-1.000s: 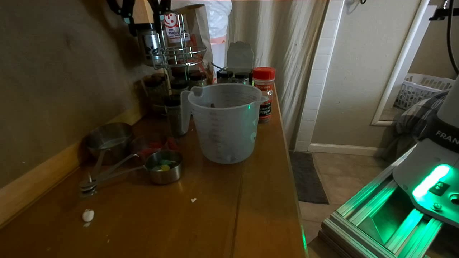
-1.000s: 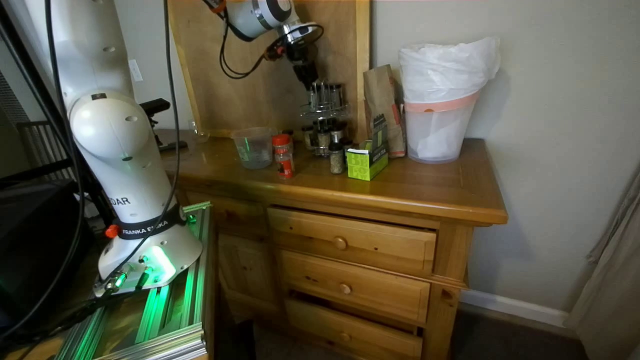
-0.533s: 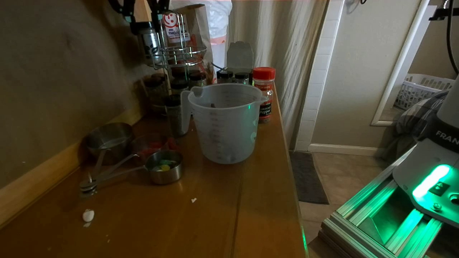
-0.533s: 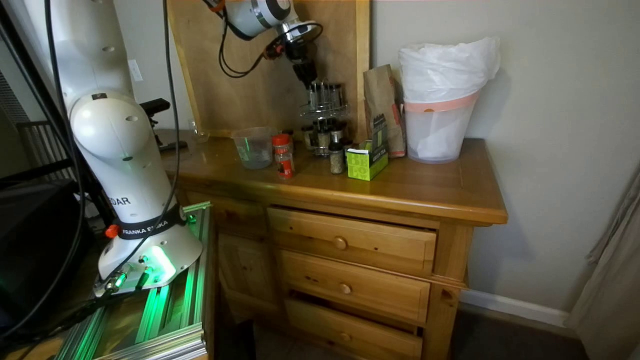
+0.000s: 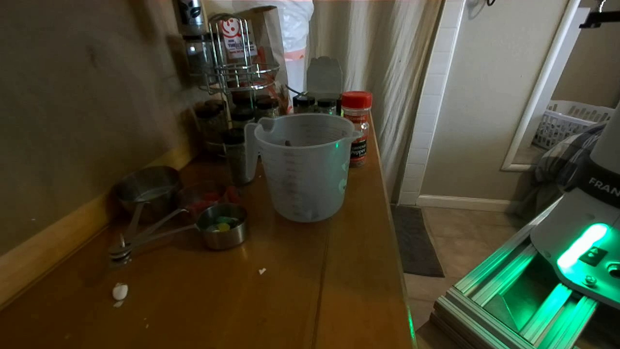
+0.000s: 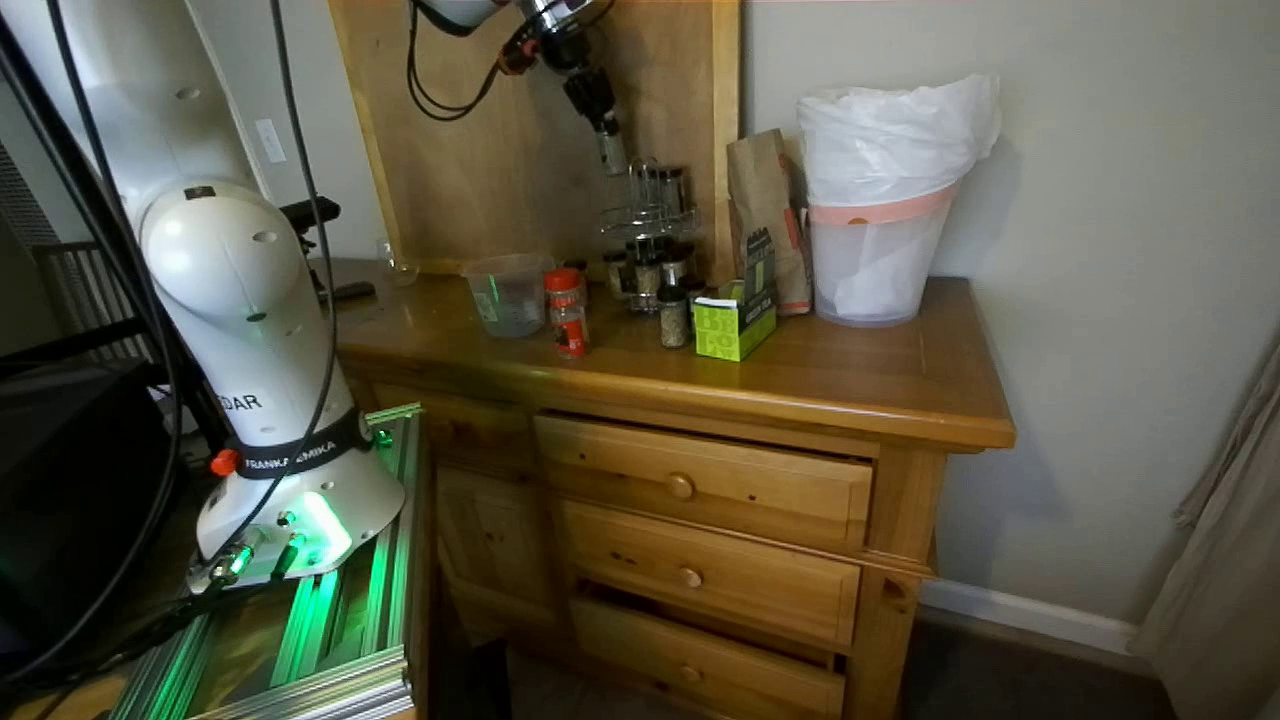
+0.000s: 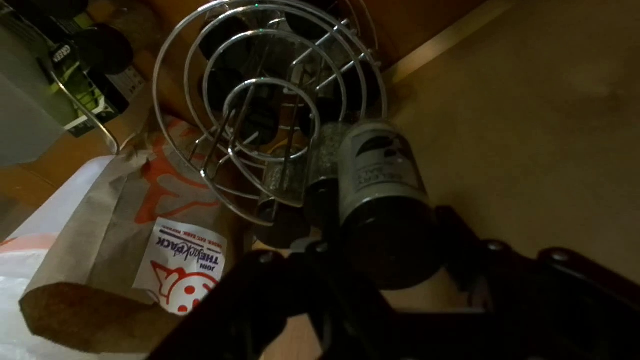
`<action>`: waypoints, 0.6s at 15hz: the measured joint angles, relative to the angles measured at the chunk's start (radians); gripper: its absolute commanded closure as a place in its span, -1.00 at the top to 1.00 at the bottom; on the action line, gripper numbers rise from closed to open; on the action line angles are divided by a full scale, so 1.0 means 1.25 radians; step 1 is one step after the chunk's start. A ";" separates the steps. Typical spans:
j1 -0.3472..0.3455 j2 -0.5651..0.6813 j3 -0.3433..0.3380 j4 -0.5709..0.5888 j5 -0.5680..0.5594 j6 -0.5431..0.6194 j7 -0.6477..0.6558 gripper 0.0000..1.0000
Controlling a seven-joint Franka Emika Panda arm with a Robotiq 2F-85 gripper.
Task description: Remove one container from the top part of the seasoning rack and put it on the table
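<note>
The container (image 7: 382,165) is a slim whitish bottle with a dark cap. My gripper (image 7: 390,235) is shut on its cap end in the wrist view. In an exterior view the container (image 6: 613,155) hangs slightly tilted from the gripper (image 6: 606,126), above and beside the top tier of the seasoning rack (image 6: 650,222). The container (image 5: 190,13) is at the top edge of an exterior view, over another jar (image 5: 198,53), with the gripper out of frame. The wire rack (image 5: 247,70) holds other jars on both tiers. The table (image 5: 290,295) is brown wood.
A translucent measuring cup (image 5: 302,169) and a red-lidded jar (image 5: 357,126) stand in front of the rack. Metal measuring cups (image 5: 223,235) lie near the wall. A green box (image 6: 735,325), a paper bag (image 6: 768,220) and a white-lined bin (image 6: 880,230) stand beside the rack.
My gripper has risen with the container, lifting it out of the rack's top tier. In an exterior view the arm has moved up and slightly left. The table objects have not moved.
</note>
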 measured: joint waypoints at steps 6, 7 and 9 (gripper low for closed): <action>-0.020 -0.097 0.003 -0.053 0.004 -0.133 0.021 -0.51; -0.029 -0.115 -0.002 -0.079 0.017 -0.136 0.026 -0.51; -0.052 -0.149 -0.019 -0.139 0.061 -0.119 0.028 -0.51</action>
